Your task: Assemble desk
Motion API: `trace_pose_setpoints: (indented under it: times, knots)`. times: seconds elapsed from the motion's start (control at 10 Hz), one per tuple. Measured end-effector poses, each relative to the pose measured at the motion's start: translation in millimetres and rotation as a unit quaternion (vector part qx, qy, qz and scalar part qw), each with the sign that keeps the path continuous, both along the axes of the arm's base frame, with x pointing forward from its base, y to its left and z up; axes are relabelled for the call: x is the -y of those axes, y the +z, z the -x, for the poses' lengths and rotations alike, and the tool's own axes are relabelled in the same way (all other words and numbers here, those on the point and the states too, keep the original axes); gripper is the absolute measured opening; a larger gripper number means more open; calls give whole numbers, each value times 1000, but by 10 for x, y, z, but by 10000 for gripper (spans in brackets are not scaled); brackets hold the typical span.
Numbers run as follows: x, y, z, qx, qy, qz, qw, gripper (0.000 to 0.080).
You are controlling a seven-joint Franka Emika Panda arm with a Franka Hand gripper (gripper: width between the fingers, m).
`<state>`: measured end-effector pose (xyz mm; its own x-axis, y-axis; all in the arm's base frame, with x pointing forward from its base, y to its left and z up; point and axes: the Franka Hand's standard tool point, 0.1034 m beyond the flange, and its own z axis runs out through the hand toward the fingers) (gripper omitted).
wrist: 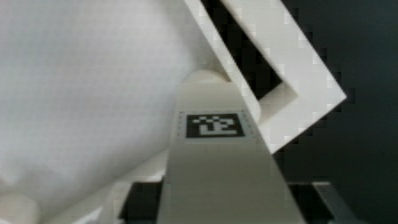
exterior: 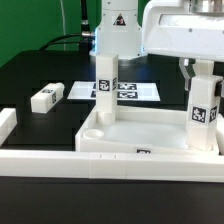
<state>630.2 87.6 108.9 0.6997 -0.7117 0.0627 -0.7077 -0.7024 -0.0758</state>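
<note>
White, smooth plastic made up nearly everything on the black table [exterior: 30, 70]: the desk panel [exterior: 140, 130] lay flat near the front, a rectangular tray-like slab with a raised rim and a round socket [exterior: 97, 131] at its near-left corner as the exterior view showed it. One square-section leg [exterior: 104, 85] stood upright in the panel's far-left corner, a black-and-white tag on its face. A second leg [exterior: 204, 110] stood upright at the panel's right side, directly beneath the end effector [exterior: 203, 72], which reached down from the arm's glossy white housing [exterior: 180, 28] onto the leg's top; its fingers were clenched on the leg. A third leg [exterior: 46, 97] lay on its side well apart to the left on the table. Beyond the panel lay the marker board [exterior: 120, 90], a thin flat sheet printed with tags. A long low border bar [exterior: 60, 162] ran along the panel's near edge, touching it. In the wrist view the tagged leg [wrist: 217, 160] ran straight away from the camera, its matte face tapering toward the panel's angular rim [wrist: 294, 70] against the dark table.
</note>
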Motion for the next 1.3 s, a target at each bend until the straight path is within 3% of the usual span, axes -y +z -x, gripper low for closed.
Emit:
trace_pose_setpoints:
  times: [0.1, 0.2, 0.3, 0.4, 0.5, 0.7, 1.3]
  knots:
    - [-1, -3, 1, 0, 0, 0, 1000, 290]
    - [-3, -6, 5, -1, 20, 3, 1000, 497]
    - [-19, -8, 11, -2, 36, 5, 999, 497]
    - [-38, -7, 14, -2, 64, 9, 998, 600]
    - [-70, -1, 18, -4, 136, 24, 990, 639]
    - [-103, 3, 18, -5, 253, 37, 967, 647]
    - [-38, 23, -17, -3, 526, 71, 847, 649]
